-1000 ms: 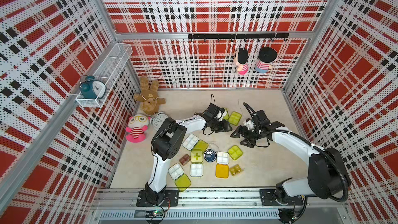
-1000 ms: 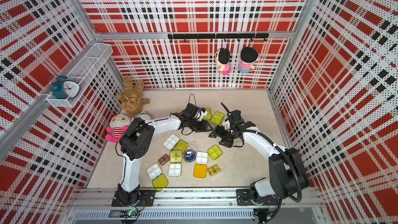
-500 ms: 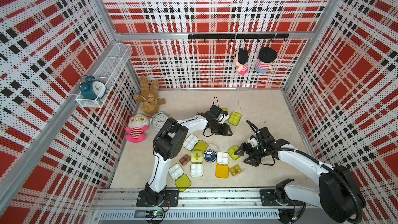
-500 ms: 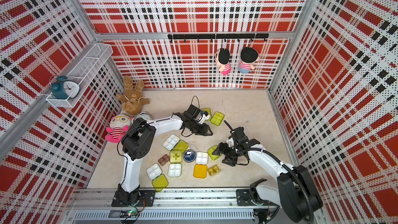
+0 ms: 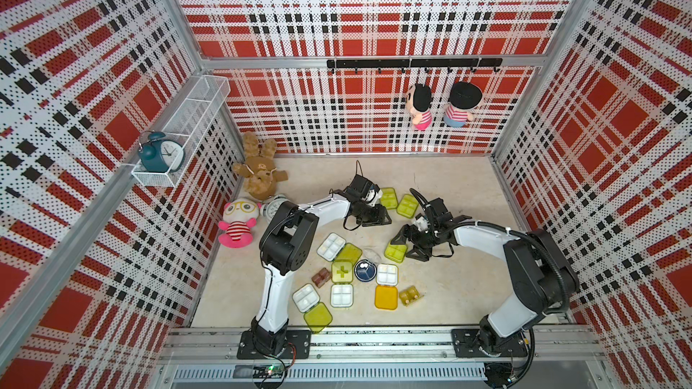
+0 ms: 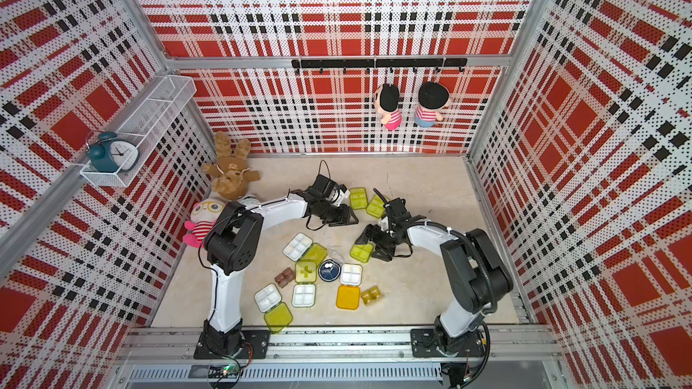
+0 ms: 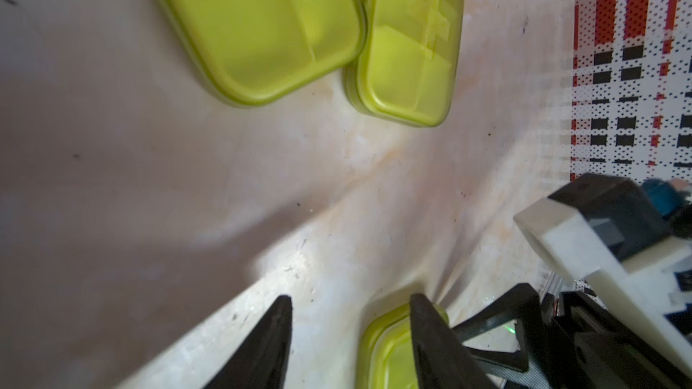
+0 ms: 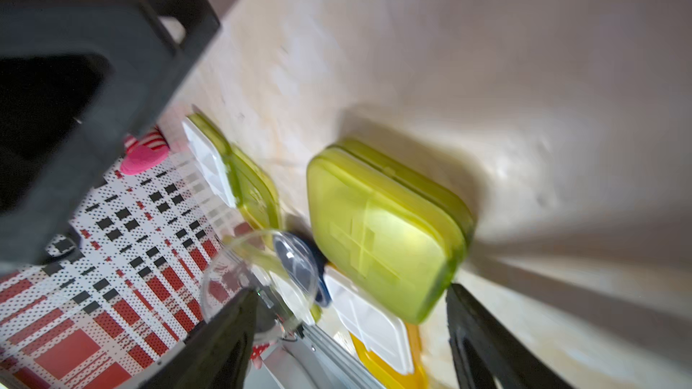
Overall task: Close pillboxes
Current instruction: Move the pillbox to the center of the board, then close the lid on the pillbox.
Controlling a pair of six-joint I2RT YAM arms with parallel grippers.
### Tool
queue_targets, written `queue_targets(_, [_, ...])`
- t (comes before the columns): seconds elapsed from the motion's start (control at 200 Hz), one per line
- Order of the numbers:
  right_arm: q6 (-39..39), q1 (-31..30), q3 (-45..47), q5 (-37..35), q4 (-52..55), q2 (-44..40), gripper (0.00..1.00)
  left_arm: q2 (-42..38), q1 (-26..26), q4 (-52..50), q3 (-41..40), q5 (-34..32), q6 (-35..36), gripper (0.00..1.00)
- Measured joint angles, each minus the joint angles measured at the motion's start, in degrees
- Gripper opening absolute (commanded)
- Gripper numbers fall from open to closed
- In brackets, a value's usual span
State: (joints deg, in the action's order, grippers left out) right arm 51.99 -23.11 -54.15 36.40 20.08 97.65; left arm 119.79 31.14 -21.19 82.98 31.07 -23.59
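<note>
Right pincer (image 8: 350, 290) has swung over to a closed lime pillbox (image 8: 382, 233), jaws spread; left pincer (image 7: 350, 298) gapes empty.

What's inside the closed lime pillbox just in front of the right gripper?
The lime pillbox has its translucent lid down. Only a cross-shaped divider shows faintly through it. Whether any compartment holds pills cannot be told, because the lid hides them.

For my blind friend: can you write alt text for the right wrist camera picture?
A closed lime pillbox lies on a beige table, just ahead of the right gripper, its black fingers open. Beyond it lie open white pillboxes and a plaid wall.
</note>
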Motion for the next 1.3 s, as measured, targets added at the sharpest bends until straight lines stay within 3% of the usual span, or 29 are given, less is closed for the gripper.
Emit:
queue_targets(0.2, [-3.4,2.1,-7.6,0.1,0.3,3.3,0.79,-0.8,-1.2,0.4,-1.4,0.1,-0.1,0.52])
queue_targets(0.476, [-5.5,3.0,1.6,2.6,0.0,-0.8,0.72,-4.1,-2.2,0.1,-9.6,1.8,0.7,0.52])
queue_targets(0.716, [-7.3,3.0,2.4,4.3,-1.5,-0.8,0.69,-6.8,-2.6,1.5,-15.1,5.4,0.3,0.52])
queue_targets(1.298, [-6.9,3.3,4.5,4.9,-6.8,1.8,0.62,-2.9,-0.1,4.1,-12.1,11.3,-2.5,0.5])
